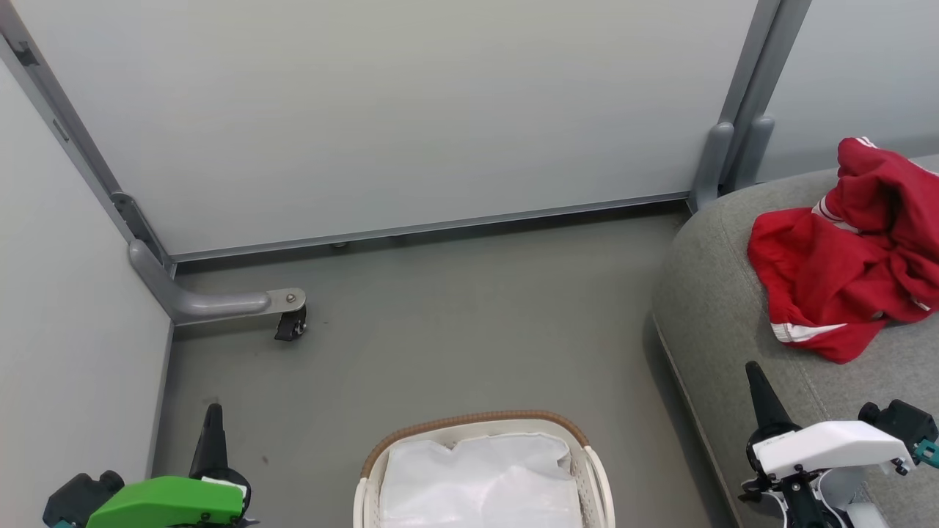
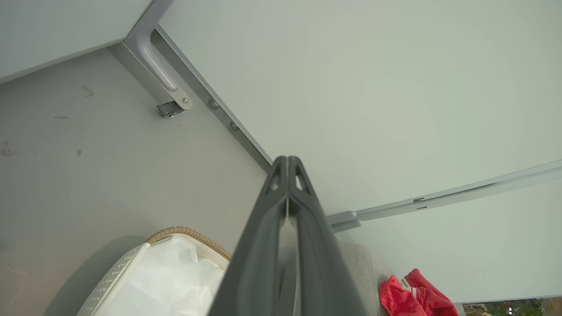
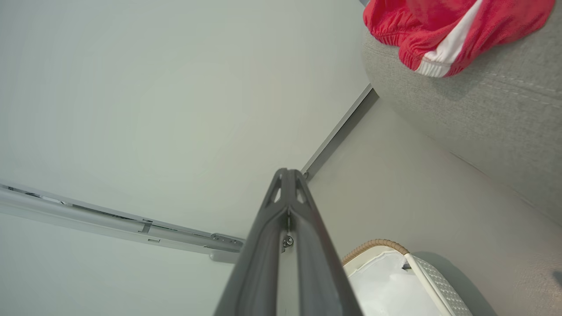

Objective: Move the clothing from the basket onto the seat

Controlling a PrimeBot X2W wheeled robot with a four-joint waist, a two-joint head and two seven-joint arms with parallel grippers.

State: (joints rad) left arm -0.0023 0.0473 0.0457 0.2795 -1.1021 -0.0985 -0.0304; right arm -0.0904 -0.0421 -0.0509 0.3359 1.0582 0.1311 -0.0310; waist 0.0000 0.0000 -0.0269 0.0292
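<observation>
the left tool [image 1: 213,412] and the right tool [image 1: 755,375] stand nearest, low in the head view, one at each bottom corner, fingers pointing up. between them sits the basket [image 1: 469,422] on the floor [image 1: 455,330]. what can be seen of its inside is white liner [image 1: 480,477]; its near part is cut off by the frame edge, so i cannot tell if anything is left there. the clothing [image 1: 843,271] lies in a crumpled red heap on the seat [image 1: 711,308], ahead of the right tool and to its right, well apart from the basket. the heap has no clear long axis, and one white-striped hem points toward the seat's front edge. the right arm is much the nearer to it; the left tool is far across, beyond the basket. the right tool hangs over the seat's near corner, and the left tool hangs over bare floor beside the side wall. in each wrist view the two fingers are pressed together at the tips, with nothing between them and nothing touching them. judging by this, the move looks done or close to it. if more turns up in the basket, either tool would need to open first and go down and inward.
</observation>
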